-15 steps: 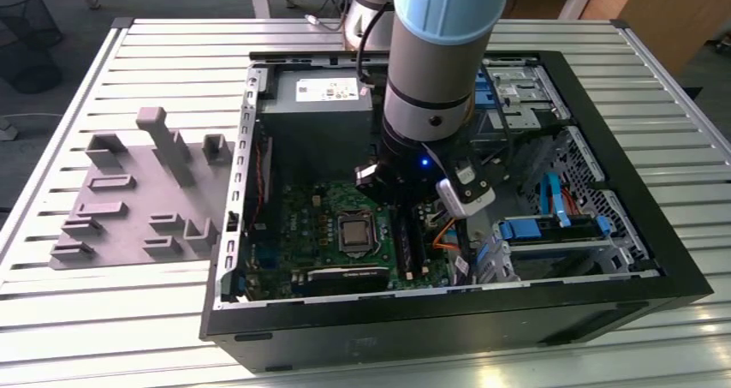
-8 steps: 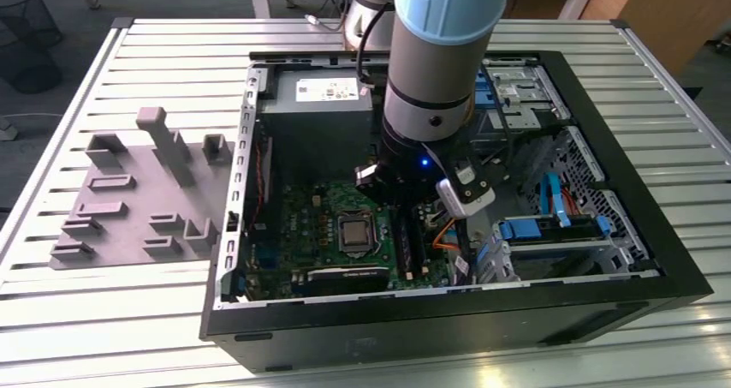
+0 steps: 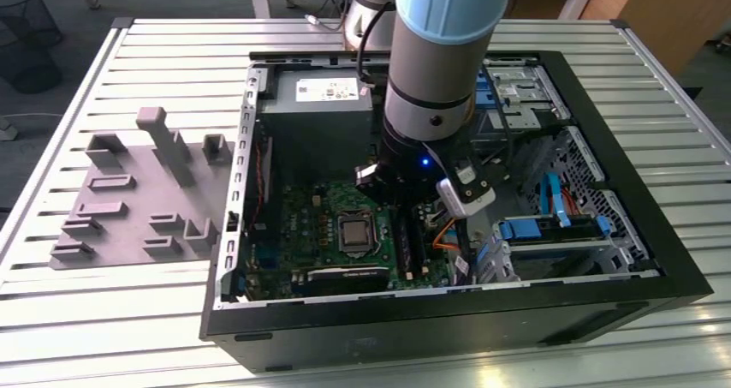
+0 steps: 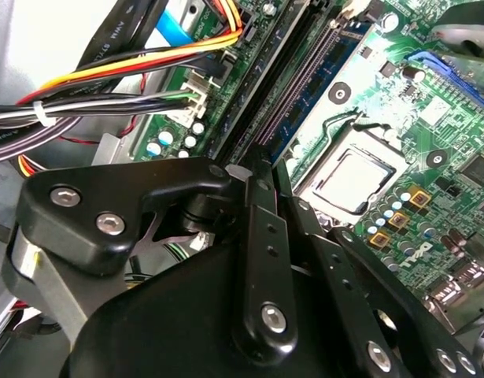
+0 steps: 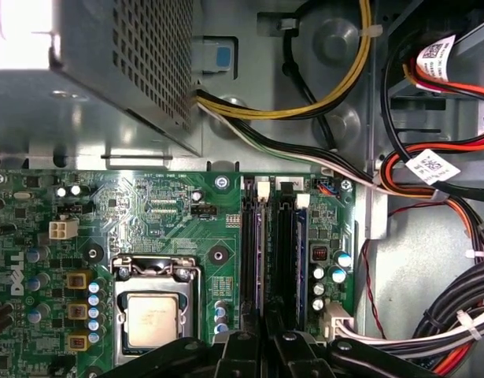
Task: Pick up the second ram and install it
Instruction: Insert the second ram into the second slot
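Glossy green motherboard (image 5: pixel 171 213); matt black plastic jaws; ribbed bare-metal table (image 3: pixel 149 302); perforated grey metal power supply (image 5: pixel 123 55).

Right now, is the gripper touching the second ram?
Cannot tell. In the second wrist view the gripper covers one end of the second ram, hiding any contact.

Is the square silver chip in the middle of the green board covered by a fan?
No, the square silver chip sits bare in its socket on the green board.

Gripper (image 5: pixel 261 346) sat low over memory slots (image 5: pixel 269 252), cable bundle (image 5: pixel 454 331) crowding one side. Processor socket (image 5: pixel 151 315) side lay open. Power supply (image 5: pixel 108 63) loomed beyond.
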Robot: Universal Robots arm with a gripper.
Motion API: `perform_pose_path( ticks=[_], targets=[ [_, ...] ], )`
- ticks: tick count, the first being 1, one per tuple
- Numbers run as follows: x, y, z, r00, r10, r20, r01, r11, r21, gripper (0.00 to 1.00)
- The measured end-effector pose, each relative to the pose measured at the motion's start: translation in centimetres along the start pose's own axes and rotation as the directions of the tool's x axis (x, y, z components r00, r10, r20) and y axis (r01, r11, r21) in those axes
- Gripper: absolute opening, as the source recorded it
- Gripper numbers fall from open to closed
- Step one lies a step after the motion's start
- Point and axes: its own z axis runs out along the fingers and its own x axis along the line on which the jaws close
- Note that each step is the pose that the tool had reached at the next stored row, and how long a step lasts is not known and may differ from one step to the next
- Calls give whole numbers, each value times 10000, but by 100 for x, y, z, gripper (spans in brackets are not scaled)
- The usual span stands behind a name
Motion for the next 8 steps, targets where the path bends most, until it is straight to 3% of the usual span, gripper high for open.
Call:
perform_pose_path(
  ticks=[8],
  targets=[
    [-8, 0, 3, 10000, 1, -1, -1, 10000, 2, 14]
  ],
)
